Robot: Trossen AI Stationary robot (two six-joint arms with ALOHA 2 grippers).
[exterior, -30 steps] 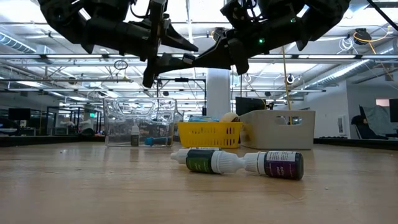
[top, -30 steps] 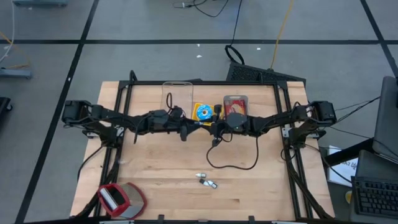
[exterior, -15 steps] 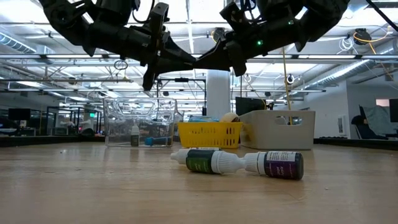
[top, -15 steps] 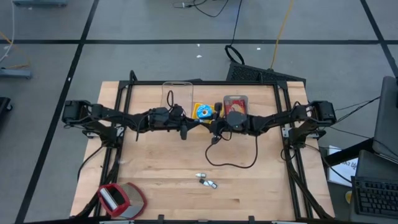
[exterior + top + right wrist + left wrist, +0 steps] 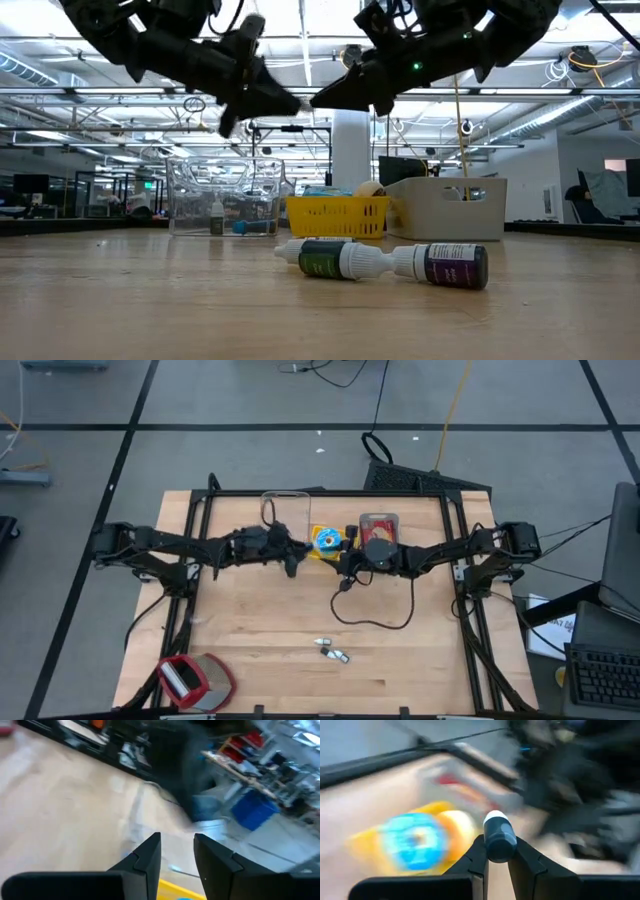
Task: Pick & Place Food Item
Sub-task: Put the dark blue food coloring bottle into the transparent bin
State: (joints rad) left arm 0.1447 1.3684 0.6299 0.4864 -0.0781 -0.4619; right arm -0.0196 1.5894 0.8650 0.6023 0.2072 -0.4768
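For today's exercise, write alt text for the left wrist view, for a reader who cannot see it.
The left gripper pinches a small dark bottle with a white cap between its two fingers. Behind it, blurred, are a yellow basket holding something blue, the wooden table, and the other dark arm.

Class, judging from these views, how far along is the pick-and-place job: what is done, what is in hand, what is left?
Done: the left gripper has picked a small dark bottle with a white cap. In hand: it holds the bottle above the table, near the yellow basket. Left: placing it; the right gripper is empty, and three bottles lie on the table.
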